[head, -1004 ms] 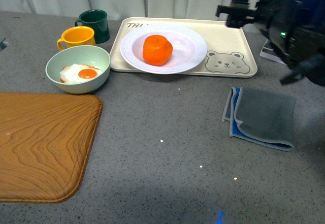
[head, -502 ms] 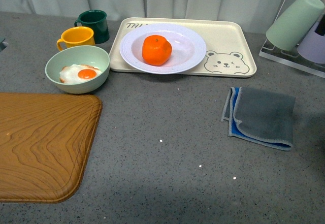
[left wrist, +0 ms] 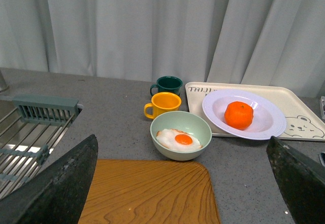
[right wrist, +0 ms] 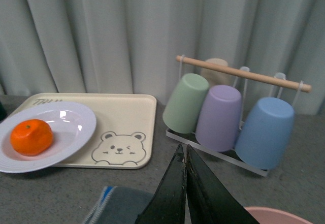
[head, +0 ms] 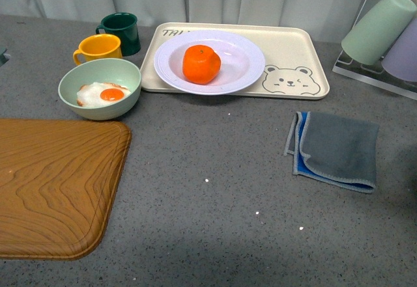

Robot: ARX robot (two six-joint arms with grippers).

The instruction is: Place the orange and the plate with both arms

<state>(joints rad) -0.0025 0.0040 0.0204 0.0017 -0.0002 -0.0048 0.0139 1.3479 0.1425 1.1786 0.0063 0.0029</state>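
The orange point(head: 201, 64) sits in the pale lavender plate point(head: 244, 62), which rests on the cream bear tray point(head: 296, 59) at the back of the table. Neither arm shows in the front view. In the left wrist view the orange point(left wrist: 239, 115) lies in the plate point(left wrist: 266, 120) far ahead of my left gripper point(left wrist: 183, 183), which is open and empty above the wooden board point(left wrist: 150, 193). In the right wrist view my right gripper point(right wrist: 184, 150) is shut and empty, raised off the table, with the orange point(right wrist: 31, 136) and plate point(right wrist: 76, 125) off to one side.
A pale green bowl point(head: 100, 88) with a fried egg, a yellow mug point(head: 99, 47) and a dark green mug point(head: 121, 30) stand left of the tray. A wooden board point(head: 55, 183) lies front left. A grey cloth point(head: 335, 148) lies right. A cup rack point(right wrist: 228, 112) stands back right.
One second ago my right arm hung over the tray's right end in the front view. It has since pulled out of that view, uncovering the cup rack. The orange and plate have not moved.
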